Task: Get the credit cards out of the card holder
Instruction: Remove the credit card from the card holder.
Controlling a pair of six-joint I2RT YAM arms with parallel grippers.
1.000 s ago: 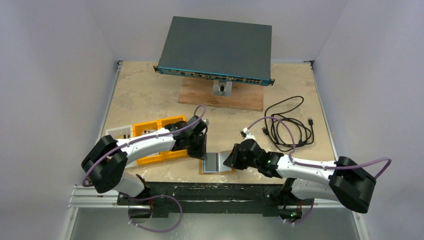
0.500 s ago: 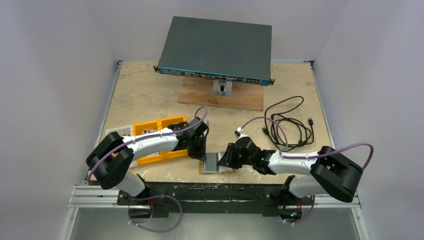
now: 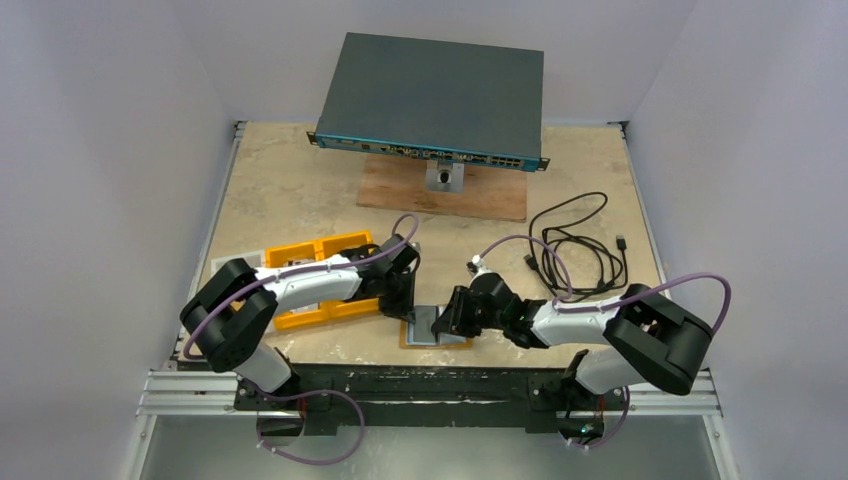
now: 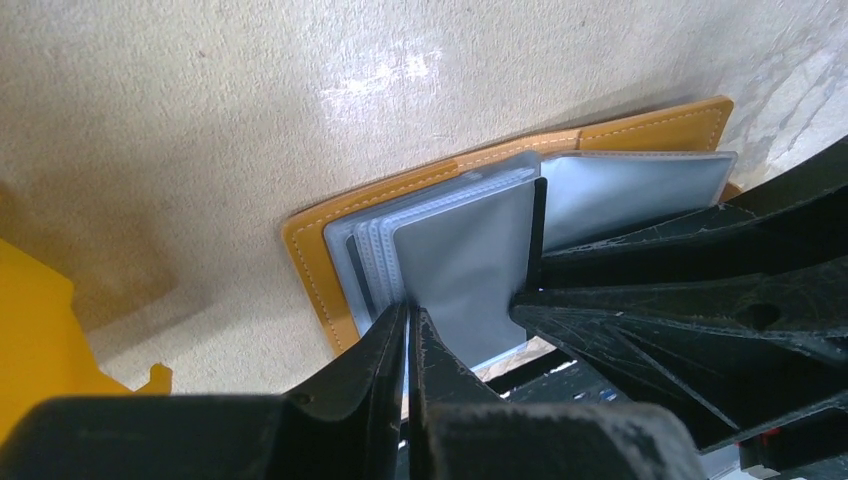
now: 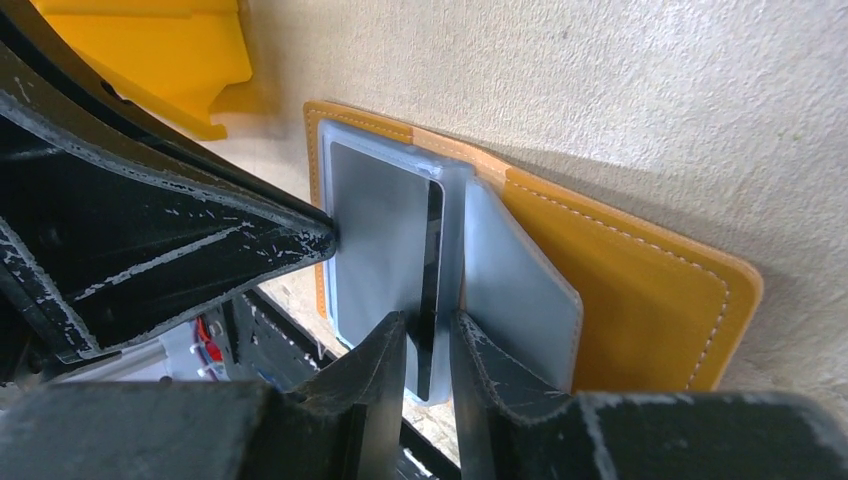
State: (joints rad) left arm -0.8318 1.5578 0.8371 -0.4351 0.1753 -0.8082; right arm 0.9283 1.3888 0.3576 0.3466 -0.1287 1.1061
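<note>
The tan card holder (image 3: pixel 432 341) lies open at the table's front edge, its clear sleeves fanned out. It also shows in the left wrist view (image 4: pixel 310 250) and the right wrist view (image 5: pixel 640 300). A grey credit card (image 5: pixel 380 220) sits in a raised sleeve; it also shows in the left wrist view (image 4: pixel 465 260). My left gripper (image 4: pixel 408 310) is shut on the near edge of a sleeve at the holder's left side. My right gripper (image 5: pixel 428 330) is slightly open around the card's dark edge and its sleeve. The two grippers nearly touch above the holder (image 3: pixel 430 312).
A yellow-orange compartment tray (image 3: pixel 300 320) lies just left of the holder, under the left arm. A network switch (image 3: pixel 435 95) on a wooden board (image 3: pixel 450 195) stands at the back. A coiled black cable (image 3: pixel 575 250) lies at the right. The table's front edge is right beside the holder.
My right gripper has moved slightly left over the card holder and now covers much of it. My left gripper has stayed at the holder's left side.
</note>
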